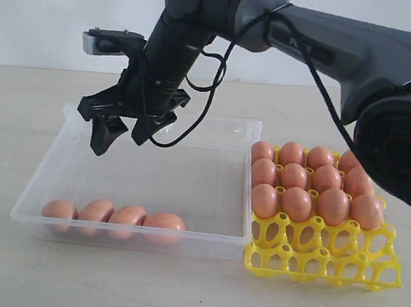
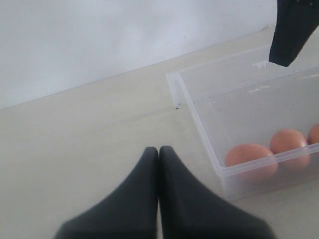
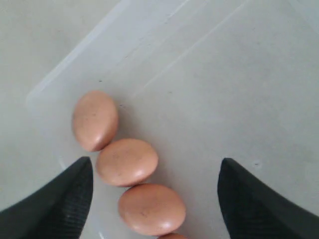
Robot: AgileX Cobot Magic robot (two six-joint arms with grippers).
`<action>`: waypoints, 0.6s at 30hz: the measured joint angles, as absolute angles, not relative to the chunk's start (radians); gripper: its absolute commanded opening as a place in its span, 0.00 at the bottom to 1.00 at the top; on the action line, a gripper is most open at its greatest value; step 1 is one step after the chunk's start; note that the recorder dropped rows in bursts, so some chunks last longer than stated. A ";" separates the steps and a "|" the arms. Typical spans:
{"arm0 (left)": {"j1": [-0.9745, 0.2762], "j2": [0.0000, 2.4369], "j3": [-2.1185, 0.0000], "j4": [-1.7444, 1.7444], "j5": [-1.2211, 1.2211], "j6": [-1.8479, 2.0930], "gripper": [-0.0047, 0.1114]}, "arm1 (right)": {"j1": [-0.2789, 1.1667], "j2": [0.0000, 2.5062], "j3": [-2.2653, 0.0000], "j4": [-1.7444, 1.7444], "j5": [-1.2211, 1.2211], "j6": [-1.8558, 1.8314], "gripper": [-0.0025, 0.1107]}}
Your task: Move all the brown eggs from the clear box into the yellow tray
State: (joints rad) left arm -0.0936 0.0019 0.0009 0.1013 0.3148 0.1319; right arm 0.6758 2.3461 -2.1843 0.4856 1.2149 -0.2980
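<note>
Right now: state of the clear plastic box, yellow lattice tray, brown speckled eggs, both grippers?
Clear plastic box: upright, open-topped, holds four brown eggs along one wall.
Yellow lattice tray: twelve more seated, front row empty.
Right gripper: open, empty, above box.
Left gripper: shut, empty, outside box.

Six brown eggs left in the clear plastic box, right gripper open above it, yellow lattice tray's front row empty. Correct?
No: four orange-brown eggs lie in the clear plastic box, not six, per the exterior view. The right gripper is open above it, and the front row of the yellow lattice tray is empty.
</note>
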 measured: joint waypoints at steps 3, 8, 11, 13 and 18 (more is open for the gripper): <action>-0.094 0.002 0.001 0.101 0.315 0.132 0.00 | 0.674 2.328 -2.108 0.508 1.215 -0.328 0.62; -0.094 0.002 0.001 0.101 0.315 0.132 0.00 | 0.658 2.309 -1.979 0.475 1.217 -0.349 0.62; -0.094 0.002 0.001 0.101 0.315 0.132 0.00 | 0.648 2.293 -1.936 0.461 1.219 -0.374 0.62; -0.094 0.002 0.001 0.101 0.315 0.132 0.00 | 0.649 2.285 -1.921 0.460 1.217 -0.384 0.62; -0.094 0.002 0.001 0.101 0.315 0.132 0.00 | 0.649 2.282 -1.898 0.430 1.217 -0.392 0.62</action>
State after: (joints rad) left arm -0.0936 0.0019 0.0009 0.1013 0.3148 0.1319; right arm 0.6485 2.2822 -1.8980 0.4303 1.2173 -0.3923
